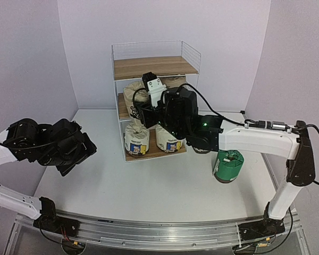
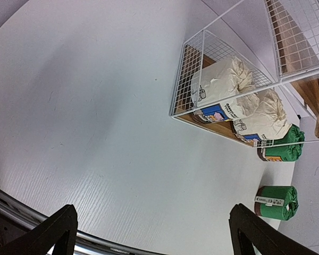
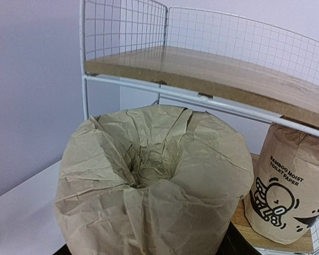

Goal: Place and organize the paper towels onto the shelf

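The shelf (image 1: 155,66) stands at the back of the table. My right gripper (image 1: 141,110) is shut on a beige paper towel roll (image 1: 132,100) and holds it at the left of the middle board; in the right wrist view this roll (image 3: 154,180) fills the frame under the top board (image 3: 202,61). The second beige roll (image 3: 287,186) stands on the middle board's right side. Two white rolls (image 1: 136,139) (image 1: 169,141) stand on the bottom board. One green roll (image 1: 228,166) stands on the table to the right; another (image 2: 279,151) sits beside the shelf. My left gripper (image 2: 157,234) is open and empty over the table's left.
The shelf's mesh side (image 2: 202,69) faces my left gripper. White walls close in the table at the back and sides. A metal rail (image 1: 159,234) runs along the near edge.
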Tool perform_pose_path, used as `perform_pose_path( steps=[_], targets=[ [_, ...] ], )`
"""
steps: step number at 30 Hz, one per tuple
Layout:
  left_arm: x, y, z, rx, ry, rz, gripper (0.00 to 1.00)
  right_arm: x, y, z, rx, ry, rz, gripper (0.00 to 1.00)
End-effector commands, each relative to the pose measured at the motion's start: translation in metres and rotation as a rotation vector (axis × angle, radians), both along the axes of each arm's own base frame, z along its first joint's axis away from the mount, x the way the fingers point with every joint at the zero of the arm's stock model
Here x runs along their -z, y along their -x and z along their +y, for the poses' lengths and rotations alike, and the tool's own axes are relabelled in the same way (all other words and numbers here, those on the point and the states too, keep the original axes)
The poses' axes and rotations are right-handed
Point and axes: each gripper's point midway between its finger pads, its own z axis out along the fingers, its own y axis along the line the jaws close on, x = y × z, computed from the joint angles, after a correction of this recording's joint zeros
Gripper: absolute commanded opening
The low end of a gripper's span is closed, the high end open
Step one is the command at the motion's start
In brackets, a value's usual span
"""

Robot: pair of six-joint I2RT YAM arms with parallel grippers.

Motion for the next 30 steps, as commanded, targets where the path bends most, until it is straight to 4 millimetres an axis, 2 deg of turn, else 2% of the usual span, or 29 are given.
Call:
perform_pose_path(
  steps=[1,14,30],
  targets=[
    [-0.004,-0.002,-0.005,0.018,0.026,-0.019,1.0,-0.058,-0.006,-0.001,0.039,-0.183,-0.079,0.0],
    [-0.008,-0.003,-0.008,0.026,0.043,-0.031,1.0,-0.056,-0.025,0.008,0.097,-0.203,-0.124,0.0],
    [-0.005,-0.003,-0.013,0.032,0.063,-0.026,1.0,-0.043,-0.048,0.021,0.172,-0.238,-0.161,0.0]
  ],
)
